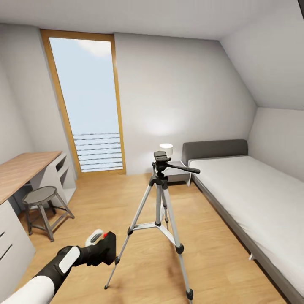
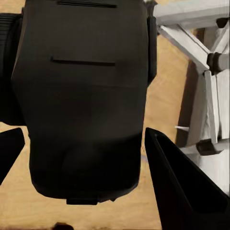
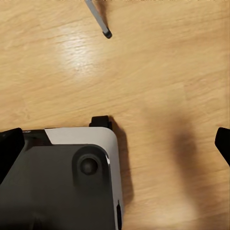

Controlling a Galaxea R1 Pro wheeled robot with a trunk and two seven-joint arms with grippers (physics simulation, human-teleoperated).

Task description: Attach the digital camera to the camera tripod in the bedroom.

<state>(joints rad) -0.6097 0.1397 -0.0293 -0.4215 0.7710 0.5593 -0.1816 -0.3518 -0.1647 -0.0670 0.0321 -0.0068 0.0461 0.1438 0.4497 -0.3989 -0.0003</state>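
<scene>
The camera tripod [image 1: 160,198] stands upright on the wood floor in the middle of the bedroom, its black head and pan handle [image 1: 179,168] at the top with nothing mounted. My left gripper [image 1: 96,252] is low at the tripod's left, shut on the black digital camera [image 1: 107,248], whose red button faces up. In the left wrist view the digital camera [image 2: 81,96] sits between the dark fingers [image 2: 184,189], with the tripod's silver legs [image 2: 211,86] just beyond. My right gripper [image 3: 115,146] hangs open over the floor, near one tripod foot [image 3: 106,33].
A low grey bed [image 1: 253,202] runs along the right wall, with a nightstand and white lamp [image 1: 166,149] by its head. A wooden desk [image 1: 21,169] and a round stool [image 1: 41,198] stand at the left. A tall window [image 1: 88,105] is in the left part of the far wall. My base [image 3: 62,182] is below the right gripper.
</scene>
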